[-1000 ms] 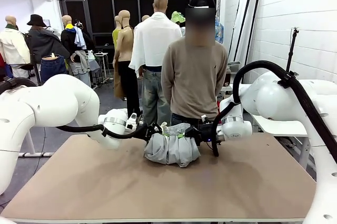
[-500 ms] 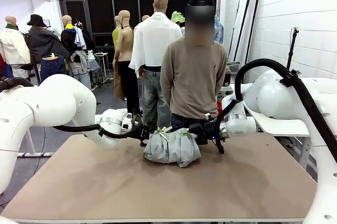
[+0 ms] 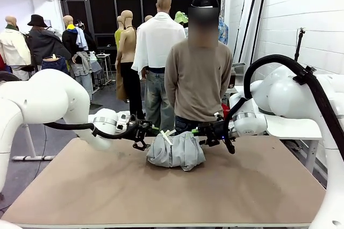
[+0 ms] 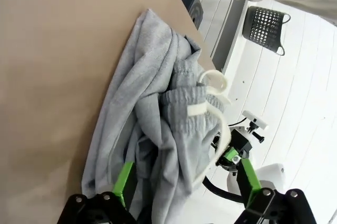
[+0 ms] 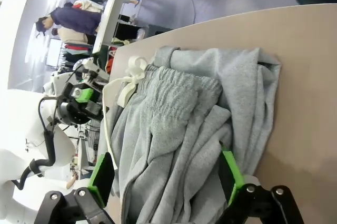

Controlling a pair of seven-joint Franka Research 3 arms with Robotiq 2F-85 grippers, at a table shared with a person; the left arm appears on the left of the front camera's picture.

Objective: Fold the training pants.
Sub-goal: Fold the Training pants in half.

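The training pants (image 3: pixel 176 151) lie as a crumpled light grey bundle at the table's far middle, with the gathered waistband and white drawstring (image 3: pixel 165 134) on top. My left gripper (image 3: pixel 141 132) hovers just off the bundle's left side, open. My right gripper (image 3: pixel 208 132) hovers just off its right side, also open. In the left wrist view the pants (image 4: pixel 152 124) run up between the spread green fingers (image 4: pixel 124 175) of the left gripper (image 4: pixel 185 176). In the right wrist view the pants (image 5: pixel 195 124) lie ahead of the right gripper (image 5: pixel 164 174), whose jaws stand wide apart.
A person in a tan sweater (image 3: pixel 196 78) stands at the table's far edge right behind the bundle, hands out of sight. The brown table (image 3: pixel 161 191) stretches bare toward the near edge. A black mesh basket (image 4: pixel 266 21) stands on a white side table beyond the table.
Both grippers have let go of the bundle's top corners and drawn apart sideways, left going left and right going right. The pants have settled onto the table.
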